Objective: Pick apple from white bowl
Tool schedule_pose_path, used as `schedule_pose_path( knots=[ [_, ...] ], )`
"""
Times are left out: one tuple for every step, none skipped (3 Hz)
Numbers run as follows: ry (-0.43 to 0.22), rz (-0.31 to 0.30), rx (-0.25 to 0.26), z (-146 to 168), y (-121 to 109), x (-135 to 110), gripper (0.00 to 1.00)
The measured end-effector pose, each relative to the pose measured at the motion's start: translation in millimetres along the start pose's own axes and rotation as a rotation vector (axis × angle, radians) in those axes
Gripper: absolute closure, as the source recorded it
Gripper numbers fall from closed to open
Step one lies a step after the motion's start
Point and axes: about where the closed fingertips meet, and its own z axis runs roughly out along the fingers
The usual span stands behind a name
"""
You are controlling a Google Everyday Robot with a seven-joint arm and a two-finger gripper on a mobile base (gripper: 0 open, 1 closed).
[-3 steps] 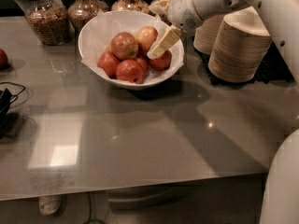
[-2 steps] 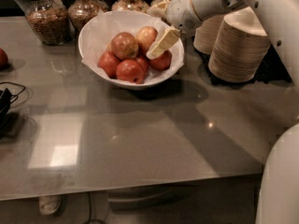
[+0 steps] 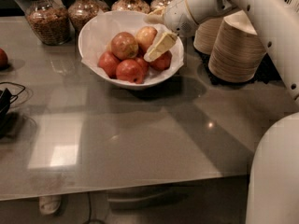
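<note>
Starting at the near edge, the grey table (image 3: 140, 143) carried a bright reflection patch toward 7 o'clock, and the robot's white body (image 3: 275, 176) filled the corner at 5 o'clock. A dark cable (image 3: 9, 90) lay at 9 o'clock, with a stray red apple (image 3: 2, 59) just beyond it at the frame edge.

Farther in, the white bowl (image 3: 91, 50) stood toward 12 o'clock, lined with paper and heaped with fruit. The apple (image 3: 143, 33), pale with a soft blush, sat at 1 o'clock in the heap, touching a mottled apple (image 3: 124, 45) on its 9 o'clock side and resting above the red apples (image 3: 130, 71).

The gripper (image 3: 150, 37) reached in from 2 o'clock with its fingers (image 3: 161, 45) spread wide, one on each side of the apple. Contact could not be confirmed.

Judged step: grasp alignment, lift not begun. The next move called for closing squarely on the apple, then raising it straight up clear of the rim and its neighbours.

Stacks of beige bowls (image 3: 238, 50) stood at 2 o'clock, glass jars (image 3: 44, 17) along the far edge. No legible writing appeared anywhere.
</note>
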Motion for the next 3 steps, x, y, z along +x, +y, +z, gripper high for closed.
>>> schedule_pose_path(
  knots=[
    [-0.012, 0.005, -0.032, 9.5, 1.1, 4.3, 0.22],
    [-0.024, 0.007, -0.045, 13.7, -1.0, 6.5, 0.30],
    [-0.024, 0.007, -0.045, 13.8, -1.0, 6.5, 0.49]
  ],
)
